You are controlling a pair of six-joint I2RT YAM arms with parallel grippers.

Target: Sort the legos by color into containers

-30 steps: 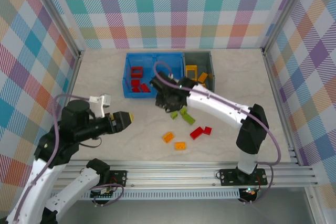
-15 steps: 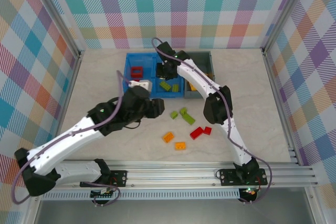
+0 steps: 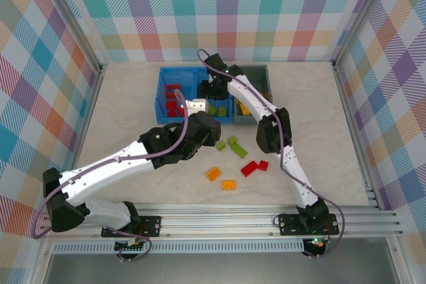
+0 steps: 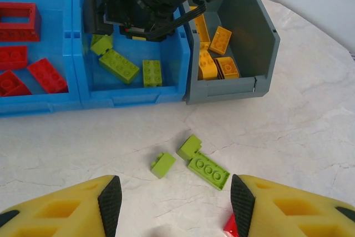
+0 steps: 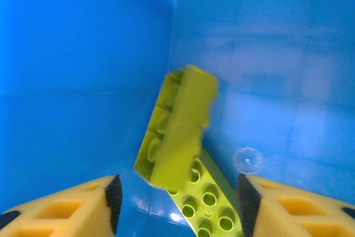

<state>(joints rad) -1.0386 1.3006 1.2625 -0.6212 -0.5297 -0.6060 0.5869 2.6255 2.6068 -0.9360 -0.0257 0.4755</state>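
The right pincer [image 5: 177, 206] hangs inside the right compartment of the blue bin [image 4: 127, 95], its pads [image 5: 113, 198] apart and gripping nothing. Just past them a tilted lime brick [image 5: 177, 129] shows blurred. It seems to lean on a flat lime brick [image 5: 209, 197] beneath, though the view is too soft to be sure.

The left pincer [image 4: 176, 203] hovers over the desk [image 4: 288, 131], its pads also apart and empty, with three loose lime bricks [image 4: 208, 169] at its 4 o'clock.

Sorted red bricks [image 4: 47, 75] lie in the blue bin's left compartment. Sorted orange bricks [image 4: 213, 65] lie in the grey bin [image 4: 252, 31], which touches the blue bin at its 3 o'clock.

From above, loose red bricks [image 3: 249, 169] and loose orange bricks [image 3: 213, 173] lie on the desk toward 5 o'clock of the left pincer.
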